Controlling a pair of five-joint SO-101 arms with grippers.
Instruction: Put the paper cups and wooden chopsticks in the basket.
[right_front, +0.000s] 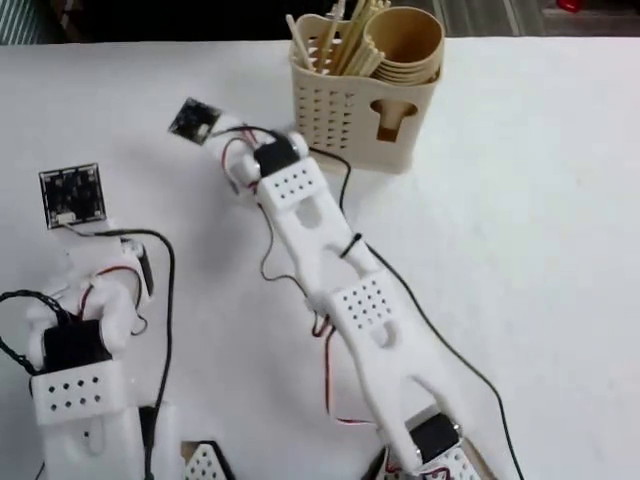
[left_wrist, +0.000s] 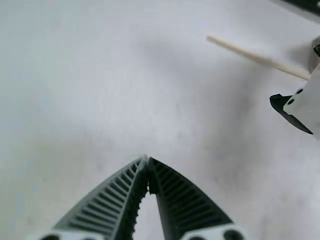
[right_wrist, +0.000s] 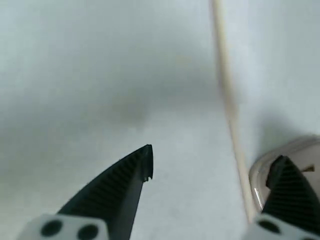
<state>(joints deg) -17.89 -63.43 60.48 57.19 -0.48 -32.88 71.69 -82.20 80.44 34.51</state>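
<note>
— So, status?
— Mostly done, I'd say. Paper cups (right_front: 405, 40) and wooden chopsticks (right_front: 335, 35) sit in the basket (right_front: 340, 115) at the counter's (right_front: 530, 220) far edge. One chopstick (right_wrist: 229, 112) lies on the counter, my right claw (right_wrist: 215, 153) spread apart over it. Left claw (left_wrist: 148, 160) is closed and empty.

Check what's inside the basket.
The basket holds nested paper cups and a bundle of wooden chopsticks standing beside them. Its wall hides their lower parts, so the bottom cannot be seen.
</note>
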